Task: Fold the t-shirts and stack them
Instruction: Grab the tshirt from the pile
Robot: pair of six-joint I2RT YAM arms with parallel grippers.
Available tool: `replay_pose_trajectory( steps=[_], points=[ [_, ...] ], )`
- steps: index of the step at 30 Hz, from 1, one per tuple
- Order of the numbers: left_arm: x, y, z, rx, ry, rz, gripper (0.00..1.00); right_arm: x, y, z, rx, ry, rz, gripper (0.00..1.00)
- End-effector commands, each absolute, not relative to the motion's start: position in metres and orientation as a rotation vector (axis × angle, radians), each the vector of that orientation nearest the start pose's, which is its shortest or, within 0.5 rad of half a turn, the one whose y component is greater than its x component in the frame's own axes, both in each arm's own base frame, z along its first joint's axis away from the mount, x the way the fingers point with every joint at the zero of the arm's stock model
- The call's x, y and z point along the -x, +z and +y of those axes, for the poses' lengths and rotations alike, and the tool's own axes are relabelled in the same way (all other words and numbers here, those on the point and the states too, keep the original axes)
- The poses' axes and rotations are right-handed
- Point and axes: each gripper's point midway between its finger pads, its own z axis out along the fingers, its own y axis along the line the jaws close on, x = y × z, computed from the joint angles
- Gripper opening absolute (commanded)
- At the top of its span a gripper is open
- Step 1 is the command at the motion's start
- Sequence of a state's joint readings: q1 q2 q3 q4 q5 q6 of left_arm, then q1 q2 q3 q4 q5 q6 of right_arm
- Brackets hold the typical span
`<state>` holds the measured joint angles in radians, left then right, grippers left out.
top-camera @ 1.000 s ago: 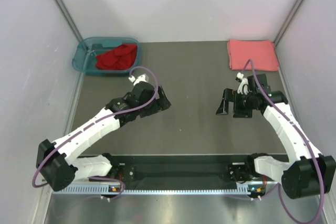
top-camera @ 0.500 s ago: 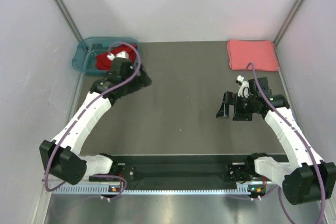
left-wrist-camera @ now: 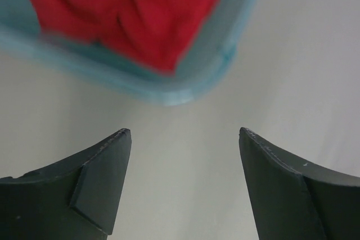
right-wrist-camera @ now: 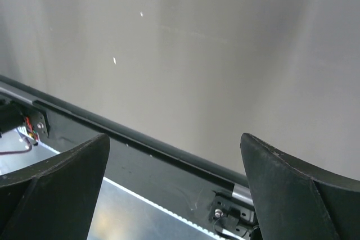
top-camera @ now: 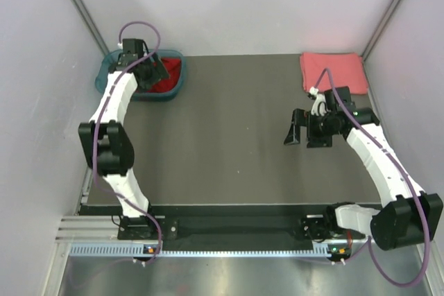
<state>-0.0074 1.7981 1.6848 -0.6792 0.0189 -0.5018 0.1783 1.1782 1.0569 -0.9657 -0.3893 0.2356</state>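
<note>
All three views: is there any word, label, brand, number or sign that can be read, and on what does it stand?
None readable.
The red t-shirt, the folded coral t-shirt and the teal tub show no print.
The pale strip at the arms' bases carries tiny marks, too small to read.

A: What are the 2 arms made of, to look at?
B: The left arm (top-camera: 114, 102) and right arm (top-camera: 374, 161) are white shell links between bulky black joints (top-camera: 105, 147).
A: Any cables?
B: 1 thin purple cable (top-camera: 139, 23) loops along each arm.
A: And the fingers?
B: The fingers (left-wrist-camera: 93, 186) are matte, dark grey wedges with bevelled inner faces.
</note>
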Motion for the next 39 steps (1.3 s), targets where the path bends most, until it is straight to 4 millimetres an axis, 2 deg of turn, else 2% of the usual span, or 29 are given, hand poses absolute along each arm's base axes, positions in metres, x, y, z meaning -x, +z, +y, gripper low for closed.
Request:
replay_pose_trajectory(
  steps=[1, 2, 4, 8, 9, 10, 11, 13, 17, 22, 24, 27, 28, 30, 31, 33, 34, 36, 37, 38, 39],
  points=[
    [-0.527, 0.213, -0.019, 0.485, -0.324, 2.237, 0.81, -0.241, 0.181, 0.120, 0.098, 0.620, 2.634, 1.00],
    [-0.546, 0.206, -0.020, 0.462, -0.327, 2.237, 0.80, -0.245, 0.183, 0.119, 0.105, 0.608, 2.626, 1.00],
    [-0.571, 0.194, -0.024, 0.444, -0.364, 2.237, 0.80, -0.251, 0.183, 0.120, 0.106, 0.602, 2.645, 1.00],
    [-0.611, 0.181, -0.027, 0.484, -0.452, 2.171, 0.80, -0.262, 0.185, 0.124, 0.106, 0.618, 2.642, 1.00],
    [-0.618, 0.179, -0.028, 0.496, -0.474, 2.150, 0.80, -0.264, 0.184, 0.124, 0.100, 0.616, 2.644, 1.00],
    [-0.625, 0.167, -0.027, 0.517, -0.490, 2.147, 0.80, -0.266, 0.184, 0.125, 0.101, 0.615, 2.645, 0.99],
    [-0.635, 0.170, -0.028, 0.538, -0.523, 2.103, 0.80, -0.267, 0.183, 0.124, 0.095, 0.610, 2.650, 1.00],
    [-0.646, 0.156, -0.026, 0.572, -0.539, 2.092, 0.80, -0.270, 0.181, 0.123, 0.087, 0.602, 2.656, 1.00],
    [-0.664, 0.147, -0.024, 0.633, -0.623, 2.033, 0.76, -0.272, 0.177, 0.121, 0.060, 0.593, 2.667, 1.00],
    [-0.685, 0.160, -0.016, 0.628, -0.663, 1.928, 0.60, -0.274, 0.175, 0.117, 0.032, 0.581, 2.673, 1.00],
    [-0.689, 0.166, -0.017, 0.606, -0.683, 1.920, 0.27, -0.274, 0.177, 0.116, 0.027, 0.580, 2.667, 1.00],
    [-0.694, 0.194, -0.022, 0.576, -0.737, 1.870, 0.00, -0.274, 0.176, 0.115, 0.019, 0.585, 2.670, 1.00],
    [-0.693, 0.217, -0.024, 0.554, -0.750, 1.834, 0.00, -0.273, 0.176, 0.116, 0.018, 0.589, 2.673, 1.00],
    [-0.689, 0.246, -0.024, 0.534, -0.756, 1.788, 0.00, -0.273, 0.175, 0.116, 0.018, 0.591, 2.673, 0.99],
    [-0.683, 0.277, -0.024, 0.510, -0.755, 1.743, 0.00, -0.273, 0.176, 0.116, 0.018, 0.594, 2.668, 1.00],
    [-0.674, 0.316, -0.025, 0.472, -0.757, 1.681, 0.00, -0.273, 0.177, 0.117, 0.015, 0.604, 2.663, 1.00],
    [-0.662, 0.355, -0.027, 0.441, -0.767, 1.621, 0.00, -0.273, 0.178, 0.118, 0.016, 0.611, 2.658, 1.00],
    [-0.647, 0.400, -0.034, 0.388, -0.802, 1.549, 0.00, -0.273, 0.179, 0.119, 0.014, 0.620, 2.650, 1.00],
    [-0.629, 0.441, -0.041, 0.356, -0.835, 1.487, 0.00, -0.273, 0.179, 0.120, 0.018, 0.625, 2.649, 1.00],
    [-0.618, 0.460, -0.049, 0.324, -0.858, 1.462, 0.00, -0.273, 0.178, 0.120, 0.017, 0.629, 2.647, 1.00],
    [-0.595, 0.494, -0.055, 0.286, -0.868, 1.414, 0.00, -0.273, 0.180, 0.121, 0.022, 0.638, 2.638, 1.00]
  ],
)
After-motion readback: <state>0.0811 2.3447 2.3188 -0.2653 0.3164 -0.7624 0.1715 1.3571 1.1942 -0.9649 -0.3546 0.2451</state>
